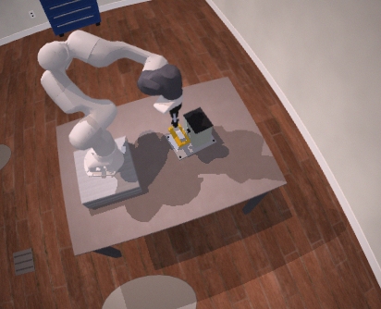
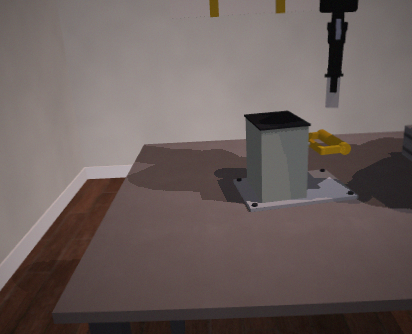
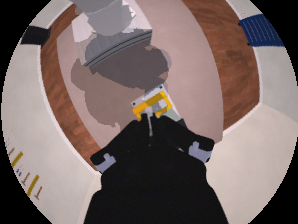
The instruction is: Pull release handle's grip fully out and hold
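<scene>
Overhead, the top view shows the table point(image 1: 244, 166) point(image 2: 199, 260) point(image 3: 195, 75) on wood flooring; a blue cabinet point(image 1: 70, 14) point(image 3: 262, 31), beyond the housing point(image 1: 202, 129) point(image 2: 279, 162), is outside the exterior view. The yellow grip point(image 1: 186, 142) point(image 2: 345, 148) point(image 3: 166, 97) projects from the housing's arm-base side. The gripper point(image 1: 174, 124) point(image 2: 332, 100) point(image 3: 149, 111), closed on nothing, hangs above it, apart. Table surface extends beyond the housing.

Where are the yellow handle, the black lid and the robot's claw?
Yellow handle point(image 1: 183, 144) point(image 2: 345, 148) point(image 3: 145, 105): top, exterior and wrist views, on its front bar.
Black lid point(image 1: 198, 119) point(image 2: 277, 120): top and exterior views, on its flat top.
Claw point(image 2: 332, 106): exterior view, at its closed fingertips.
</scene>
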### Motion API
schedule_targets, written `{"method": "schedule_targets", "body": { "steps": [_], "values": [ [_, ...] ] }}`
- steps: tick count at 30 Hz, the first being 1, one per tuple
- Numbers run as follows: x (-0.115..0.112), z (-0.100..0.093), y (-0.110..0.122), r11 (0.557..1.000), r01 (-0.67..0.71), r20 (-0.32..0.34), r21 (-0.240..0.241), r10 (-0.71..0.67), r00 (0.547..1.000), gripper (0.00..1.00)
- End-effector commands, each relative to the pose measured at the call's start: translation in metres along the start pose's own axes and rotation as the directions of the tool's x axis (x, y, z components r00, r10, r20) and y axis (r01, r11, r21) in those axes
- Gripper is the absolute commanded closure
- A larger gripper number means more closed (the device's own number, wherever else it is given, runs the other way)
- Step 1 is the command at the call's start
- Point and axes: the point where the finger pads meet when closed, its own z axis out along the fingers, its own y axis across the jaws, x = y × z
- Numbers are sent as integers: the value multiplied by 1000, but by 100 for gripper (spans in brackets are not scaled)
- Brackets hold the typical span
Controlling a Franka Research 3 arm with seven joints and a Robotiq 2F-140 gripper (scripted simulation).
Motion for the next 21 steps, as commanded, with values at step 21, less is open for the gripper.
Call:
{"method": "schedule_targets", "body": {
  "steps": [21],
  "values": [
    [3,3,3,835,-550,-12,11,550,835,100]
  ]
}}
